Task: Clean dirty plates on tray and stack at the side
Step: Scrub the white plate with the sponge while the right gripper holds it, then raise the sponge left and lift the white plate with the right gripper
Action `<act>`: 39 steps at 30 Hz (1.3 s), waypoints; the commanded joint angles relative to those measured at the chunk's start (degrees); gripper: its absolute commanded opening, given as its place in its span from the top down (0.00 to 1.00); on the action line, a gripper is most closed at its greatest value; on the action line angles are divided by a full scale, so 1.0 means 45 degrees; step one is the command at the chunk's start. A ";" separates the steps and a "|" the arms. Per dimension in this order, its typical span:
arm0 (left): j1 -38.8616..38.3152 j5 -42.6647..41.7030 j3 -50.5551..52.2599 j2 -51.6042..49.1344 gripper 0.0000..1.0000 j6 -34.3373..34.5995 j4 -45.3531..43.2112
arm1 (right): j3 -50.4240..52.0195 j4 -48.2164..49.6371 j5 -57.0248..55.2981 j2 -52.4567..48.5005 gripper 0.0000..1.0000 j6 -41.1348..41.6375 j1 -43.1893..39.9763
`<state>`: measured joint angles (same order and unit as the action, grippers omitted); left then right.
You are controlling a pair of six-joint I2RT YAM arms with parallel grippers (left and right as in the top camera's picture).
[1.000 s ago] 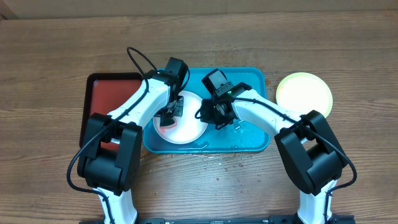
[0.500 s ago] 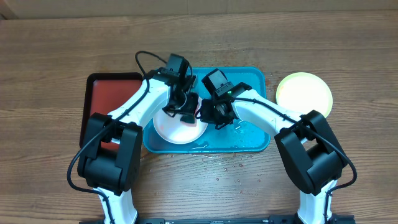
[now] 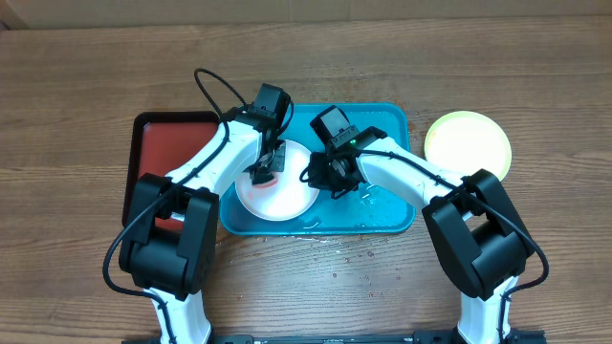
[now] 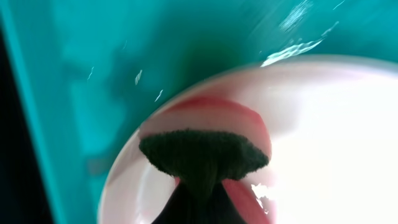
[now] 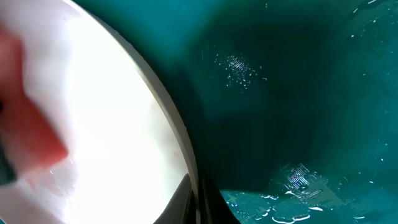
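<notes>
While the right gripper (image 3: 316, 175) pinches the edge of the white plate (image 3: 284, 198) lying in the blue tray (image 3: 384, 208), the left gripper (image 3: 271, 165) squeezes a sponge (image 4: 202, 157) pressed on that plate, and a yellow-green plate (image 3: 468, 143) sits beside the tray.

The tray (image 3: 387, 122) is turquoise, flecked with wet glints. The white plate (image 3: 282, 201) is plain; the yellow-green plate (image 3: 468, 143) glows pale. The sponge (image 4: 202, 152) is red with a dark, near-black pad. The side tray (image 3: 158, 143) is red and black-rimmed, and the bench (image 3: 76, 86) is brown wood grain.
</notes>
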<state>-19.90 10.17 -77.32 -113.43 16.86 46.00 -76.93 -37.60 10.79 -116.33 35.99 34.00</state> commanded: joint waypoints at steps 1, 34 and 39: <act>-0.0015 0.0073 -0.0063 0.0063 0.96 0.0549 0.0758 | 0.0175 -0.0039 -0.0092 -0.0253 0.96 0.0005 0.0024; 0.1171 -0.0335 -0.6096 0.0068 0.96 0.0432 0.4095 | 0.0146 -0.0097 -0.0092 -0.0155 0.96 0.0000 -0.0010; 0.1171 -0.1088 -0.6586 0.0063 0.95 -0.0131 0.5396 | 0.0146 -0.0107 -0.0170 0.0753 0.96 -0.0170 -0.0175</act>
<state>-14.31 7.73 -105.67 -113.49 18.44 68.64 -76.90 -37.78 10.98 -116.16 35.94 33.89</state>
